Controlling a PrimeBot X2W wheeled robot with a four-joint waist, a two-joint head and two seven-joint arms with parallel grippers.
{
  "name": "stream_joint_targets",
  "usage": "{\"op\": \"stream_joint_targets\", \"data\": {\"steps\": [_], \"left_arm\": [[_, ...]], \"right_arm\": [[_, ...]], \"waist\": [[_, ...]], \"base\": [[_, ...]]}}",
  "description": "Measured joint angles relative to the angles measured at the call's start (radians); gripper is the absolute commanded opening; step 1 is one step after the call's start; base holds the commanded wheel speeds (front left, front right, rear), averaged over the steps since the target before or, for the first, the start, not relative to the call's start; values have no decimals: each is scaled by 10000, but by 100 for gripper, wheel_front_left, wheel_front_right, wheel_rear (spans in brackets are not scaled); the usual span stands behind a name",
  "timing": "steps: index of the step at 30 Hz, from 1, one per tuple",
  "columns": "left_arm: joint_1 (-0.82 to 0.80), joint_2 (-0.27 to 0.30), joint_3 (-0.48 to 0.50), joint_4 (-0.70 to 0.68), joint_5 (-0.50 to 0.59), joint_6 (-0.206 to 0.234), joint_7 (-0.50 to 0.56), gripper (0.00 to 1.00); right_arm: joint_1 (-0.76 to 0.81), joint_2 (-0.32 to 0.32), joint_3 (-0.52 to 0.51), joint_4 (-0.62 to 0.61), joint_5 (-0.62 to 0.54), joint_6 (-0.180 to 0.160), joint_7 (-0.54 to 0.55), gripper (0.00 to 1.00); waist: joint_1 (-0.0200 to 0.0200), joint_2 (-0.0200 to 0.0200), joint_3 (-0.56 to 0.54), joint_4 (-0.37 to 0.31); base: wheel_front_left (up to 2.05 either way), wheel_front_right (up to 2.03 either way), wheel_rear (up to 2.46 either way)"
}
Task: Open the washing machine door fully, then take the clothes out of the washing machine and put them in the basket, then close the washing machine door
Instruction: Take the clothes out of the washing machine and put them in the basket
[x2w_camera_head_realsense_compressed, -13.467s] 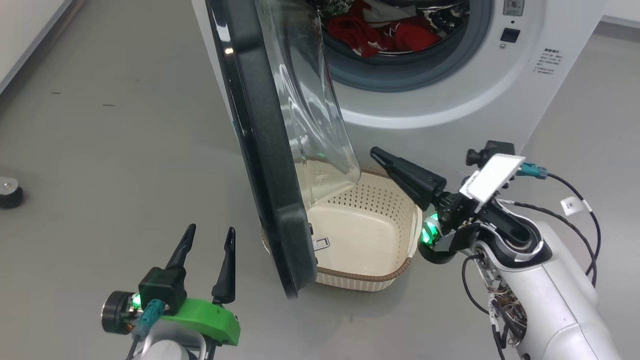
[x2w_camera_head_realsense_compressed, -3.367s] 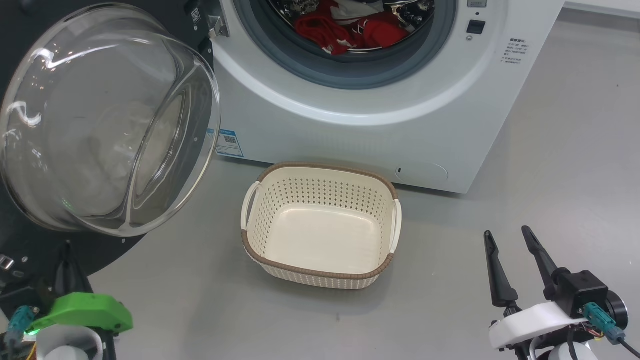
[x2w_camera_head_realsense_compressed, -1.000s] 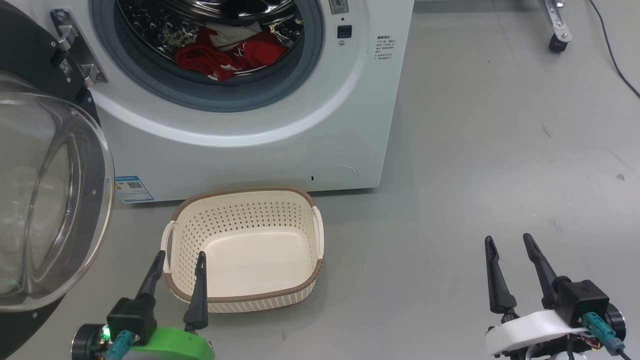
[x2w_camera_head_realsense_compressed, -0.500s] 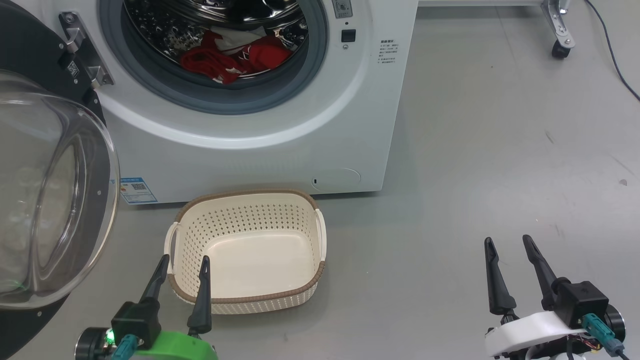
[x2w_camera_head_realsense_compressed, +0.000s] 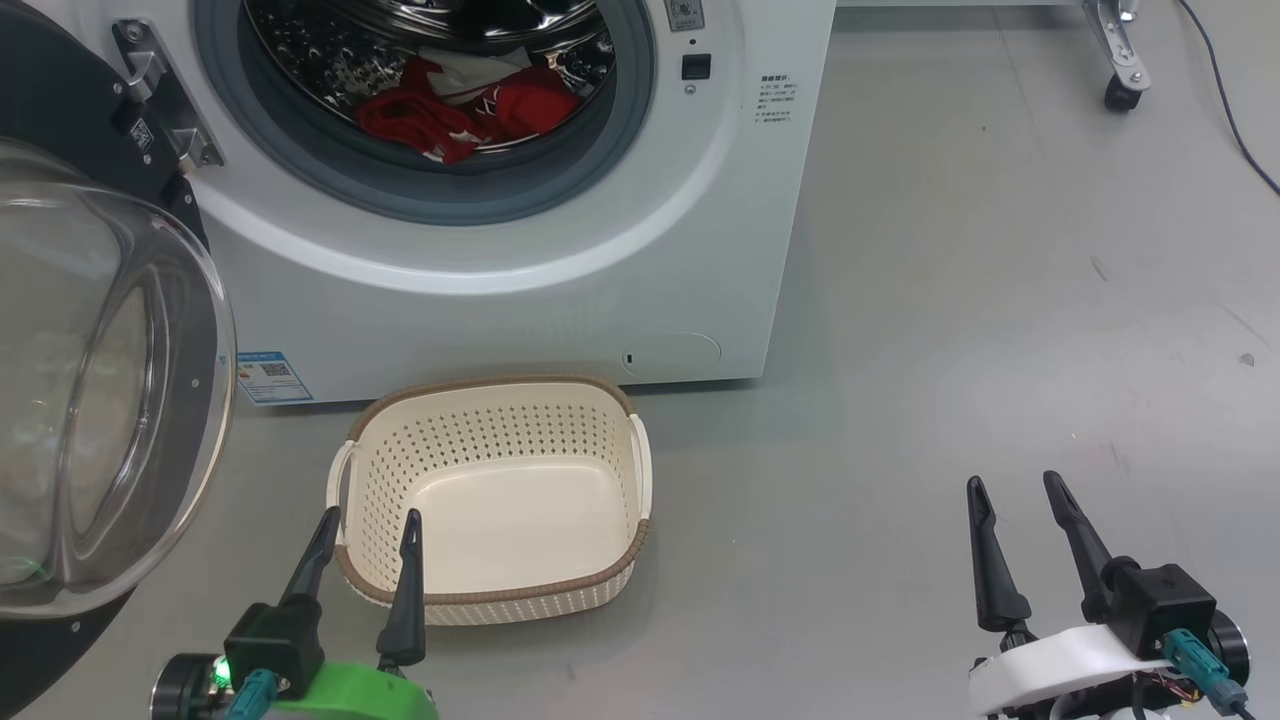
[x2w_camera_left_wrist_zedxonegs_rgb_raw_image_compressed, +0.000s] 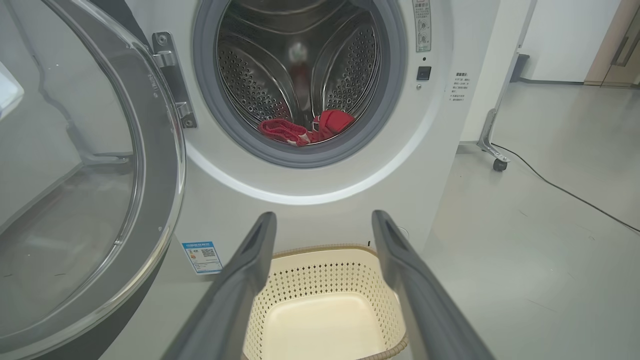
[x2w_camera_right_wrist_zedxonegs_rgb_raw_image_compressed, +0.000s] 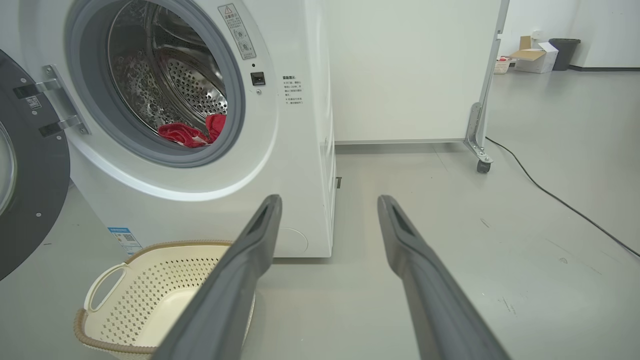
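The white washing machine (x2w_camera_head_realsense_compressed: 560, 260) stands with its round black door (x2w_camera_head_realsense_compressed: 110, 400) swung wide to the left, the glass bowl bulging toward me. Red clothes (x2w_camera_head_realsense_compressed: 450, 110) with a bit of white lie low in the steel drum, also seen in the left wrist view (x2w_camera_left_wrist_zedxonegs_rgb_raw_image_compressed: 305, 131) and the right wrist view (x2w_camera_right_wrist_zedxonegs_rgb_raw_image_compressed: 192, 132). The cream basket (x2w_camera_head_realsense_compressed: 495, 495) sits on the floor in front of the machine with nothing in it. My left gripper (x2w_camera_head_realsense_compressed: 372, 518) hangs open just before the basket's near left corner. My right gripper (x2w_camera_head_realsense_compressed: 1012, 486) is open over bare floor at the lower right.
A white panel on a wheeled frame (x2w_camera_right_wrist_zedxonegs_rgb_raw_image_compressed: 482, 165) stands right of the machine, with a black cable (x2w_camera_right_wrist_zedxonegs_rgb_raw_image_compressed: 565, 202) trailing across the grey floor. A blue label (x2w_camera_head_realsense_compressed: 268, 375) is stuck low on the machine's front. Boxes and a bin (x2w_camera_right_wrist_zedxonegs_rgb_raw_image_compressed: 547, 55) sit far off.
The head view has shifted a little between frames. The left gripper has edged slightly to the right near the basket; the right gripper has opened and moved away from the door, which has swung wide open; the basket and clothes stay as they were.
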Motion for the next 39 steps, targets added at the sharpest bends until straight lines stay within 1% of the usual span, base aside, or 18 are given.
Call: {"op": "stream_joint_targets", "data": {"steps": [15, 39], "left_arm": [[0, 2, 4, -198, 29, 86, 0, 100], [-1, 4, -119, -222, 29, 71, -2, 100]], "right_arm": [[1, 0, 0, -38, 0, 0, 0, 100], [-12, 0, 46, -33, 4, 2, 0, 100]], "waist": [[0, 0, 152, -31], [0, 0, 170, 24]], "base": [[52, -52, 0], [97, -97, 0]]}}
